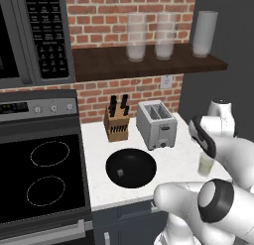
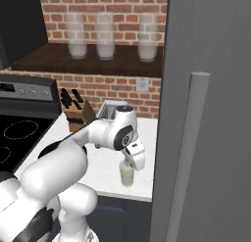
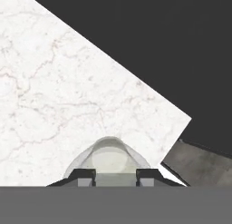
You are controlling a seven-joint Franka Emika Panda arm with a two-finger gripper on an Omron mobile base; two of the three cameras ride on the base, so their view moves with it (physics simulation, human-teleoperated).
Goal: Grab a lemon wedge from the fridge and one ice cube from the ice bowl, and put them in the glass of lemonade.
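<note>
The glass of lemonade (image 1: 205, 165) (image 2: 127, 175) stands near the counter's front right corner, beside the fridge (image 2: 211, 113). My gripper (image 1: 210, 153) (image 2: 130, 164) hangs just above its rim, pointing down. In the hand view the glass (image 3: 108, 158) lies straight below, between my fingertips (image 3: 85, 175), and the gripper (image 3: 116, 175) is closed on an ice cube. The black ice bowl (image 1: 131, 168) sits at the counter's front left, with one pale ice cube (image 1: 119, 173) inside. The fridge door is closed, its bar handle (image 2: 189, 153) facing me. The lemon wedge is hidden.
A toaster (image 1: 157, 124) and a knife block (image 1: 117, 121) stand against the brick wall behind the bowl. The stove (image 1: 42, 174) adjoins the counter on the left. Three tall frosted glasses (image 1: 164, 36) line the shelf above. White marble counter (image 3: 59, 96) spreads beyond the glass.
</note>
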